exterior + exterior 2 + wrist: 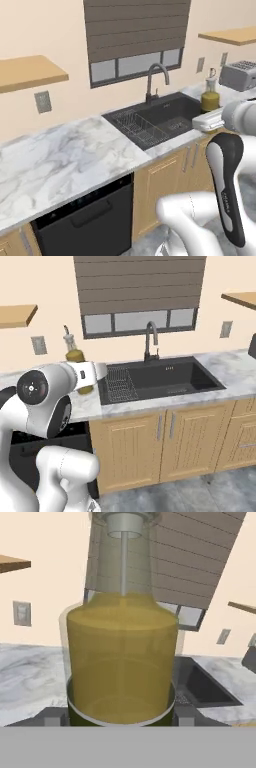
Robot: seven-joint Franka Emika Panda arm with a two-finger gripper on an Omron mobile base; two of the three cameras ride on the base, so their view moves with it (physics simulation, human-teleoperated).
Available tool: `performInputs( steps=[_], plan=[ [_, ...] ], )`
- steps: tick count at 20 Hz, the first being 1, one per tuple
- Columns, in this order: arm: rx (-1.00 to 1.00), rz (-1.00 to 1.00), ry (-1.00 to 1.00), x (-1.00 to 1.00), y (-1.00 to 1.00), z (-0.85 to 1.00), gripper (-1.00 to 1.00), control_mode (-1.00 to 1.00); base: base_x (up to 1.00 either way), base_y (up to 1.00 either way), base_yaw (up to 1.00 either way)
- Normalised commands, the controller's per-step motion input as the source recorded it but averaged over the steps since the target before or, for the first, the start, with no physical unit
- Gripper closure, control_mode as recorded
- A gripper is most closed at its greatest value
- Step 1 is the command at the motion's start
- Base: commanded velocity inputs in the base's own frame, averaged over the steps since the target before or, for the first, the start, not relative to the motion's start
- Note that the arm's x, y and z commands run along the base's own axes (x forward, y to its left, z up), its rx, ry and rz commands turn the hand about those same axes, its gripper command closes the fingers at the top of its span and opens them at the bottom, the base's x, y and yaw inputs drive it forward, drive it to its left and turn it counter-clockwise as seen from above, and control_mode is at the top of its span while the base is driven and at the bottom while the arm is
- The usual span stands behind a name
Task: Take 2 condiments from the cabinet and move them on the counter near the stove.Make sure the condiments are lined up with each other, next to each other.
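- The gripper point(120, 721) is carrying the olive-green bottle point(121, 657) upright; its fingers point(52, 717) are sitting closed against the base on both sides.
- In the base views, the bottle is hanging in the air in front of the counter point(65, 160), near the sink point(165, 378).
- By my reading, this is the transport step, bottle out of the cabinet.
- No stove is in sight, so next the bottle probably needs carrying there and lowering level.

The arm point(45, 406) is glossy white with rounded, swollen links, a long dark grey inlay running down one upright link, a round black joint cap with a small pale centre mark, and a boxy white wrist section.
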Motion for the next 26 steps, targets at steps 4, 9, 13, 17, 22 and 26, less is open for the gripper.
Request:
performInputs(
  steps=[4,9,13,17,22,26],
  plan=[
    [0.0,0.0,0.0,0.0,0.0,0.0,1.0,1.0,-0.13,-0.31,-0.51],
    [0.0,0.0,0.0,0.0,0.0,0.0,1.0,1.0,-0.14,-0.44,-0.51],
    [0.0,0.0,0.0,0.0,0.0,0.0,1.0,1.0,-0.09,-0.47,-0.5],
    [0.0,0.0,0.0,0.0,0.0,0.0,1.0,1.0,-0.09,-0.46,-0.49],
    [0.0,0.0,0.0,0.0,0.0,0.0,1.0,1.0,-0.13,-0.5,-0.48],
    [0.0,0.0,0.0,0.0,0.0,0.0,1.0,1.0,-0.11,-0.38,-0.45]
  ],
)
